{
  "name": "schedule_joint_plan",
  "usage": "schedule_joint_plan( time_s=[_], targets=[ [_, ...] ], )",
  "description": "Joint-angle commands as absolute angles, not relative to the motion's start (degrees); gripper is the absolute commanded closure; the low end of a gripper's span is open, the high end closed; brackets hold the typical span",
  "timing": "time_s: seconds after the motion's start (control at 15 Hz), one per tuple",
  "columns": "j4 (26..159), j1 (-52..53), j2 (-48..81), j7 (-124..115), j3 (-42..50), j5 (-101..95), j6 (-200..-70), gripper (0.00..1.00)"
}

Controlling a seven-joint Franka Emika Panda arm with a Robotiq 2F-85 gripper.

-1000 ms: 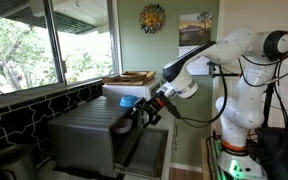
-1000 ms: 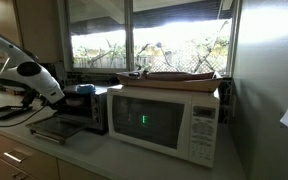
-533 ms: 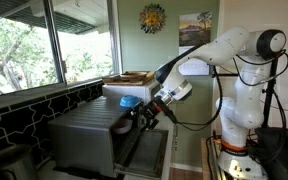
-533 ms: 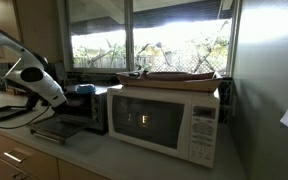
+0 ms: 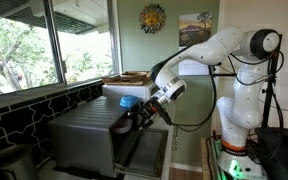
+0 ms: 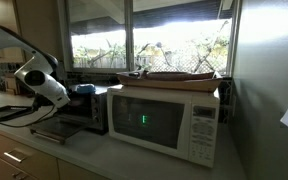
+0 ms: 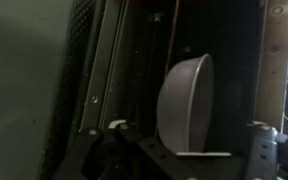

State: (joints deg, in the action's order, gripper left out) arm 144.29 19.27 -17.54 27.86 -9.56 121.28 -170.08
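Observation:
A pale bowl (image 7: 184, 95) sits inside the dark cavity of a toaster oven (image 5: 92, 135), shown turned on its side in the wrist view. My gripper (image 7: 184, 150) is open, with a finger on each side of the bowl and clear of it. In both exterior views the gripper (image 5: 137, 117) (image 6: 72, 101) is at the mouth of the toaster oven (image 6: 86, 112), above its lowered door (image 5: 144, 148). The bowl is hidden in exterior view 2.
A white microwave (image 6: 166, 120) stands beside the toaster oven, with a flat tray (image 6: 179, 76) on top of it. A blue object (image 5: 129, 101) lies on top of the oven. Windows (image 5: 44, 45) run behind the counter. Drawers (image 6: 14, 158) sit below.
The arm has moved a little closer to the oven opening, and its wrist has shifted toward the cavity. The bowl and the oven door have not moved.

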Motion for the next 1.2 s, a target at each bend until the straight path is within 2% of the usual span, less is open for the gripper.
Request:
schedule_joint_plan(
  time_s=[0.0, 0.2, 0.47, 0.93, 1.0, 1.13],
  targets=[
    [142.57, 16.84, -15.30, 34.47, -11.40, 127.90, -170.03, 0.47],
    [141.91, 15.68, -14.34, 38.15, -12.11, 131.30, -169.94, 0.71],
    [142.00, 15.20, -14.50, 40.80, -12.20, 132.74, -169.81, 0.99],
    [145.55, 19.69, -15.44, 32.87, -10.61, 121.05, -170.71, 0.98],
    [146.45, 16.22, -15.86, 27.98, -14.77, 116.38, -170.31, 0.98],
    [147.70, 16.45, -16.55, 21.65, -15.71, 109.02, -170.71, 0.98]
  ],
)
